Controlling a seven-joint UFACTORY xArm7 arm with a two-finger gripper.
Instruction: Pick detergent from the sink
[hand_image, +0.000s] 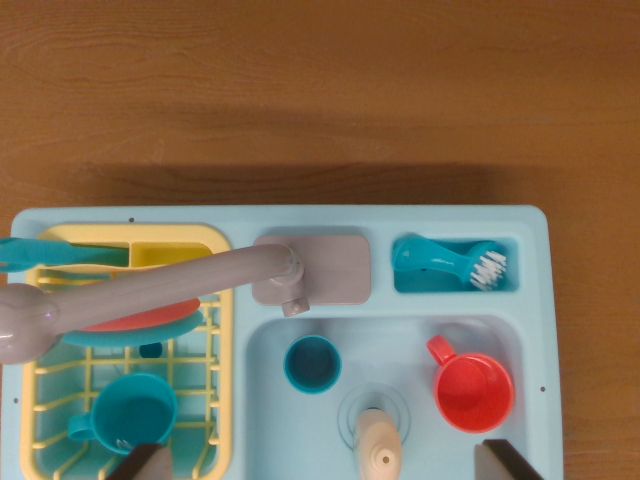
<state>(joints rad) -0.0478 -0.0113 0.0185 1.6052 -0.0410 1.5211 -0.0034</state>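
While the wrist view looks straight down, a light blue toy sink (520, 225) fills the lower half, standing on a wooden table (320, 90). The detergent (380, 448), a cream bottle seen from above, stands in the basin at the bottom edge, over the drain ring (350, 405). A teal cup (312, 363) sits in the basin to the wrist view's left of it, apart from it, and a red mug (472, 390) sits to the right, handle toward the upper left. A grey faucet (150, 290) reaches from its base behind the basin out over the yellow rack (225, 330) at the left. That rack holds a teal mug (135, 410) and a red plate (140, 318) partly under the faucet. A teal brush (450, 262) lies in the tray at the upper right. The gripper (325, 465) shows only as two dark fingertips (140, 463) at the bottom edge, spread wide on either side of the detergent and touching nothing.
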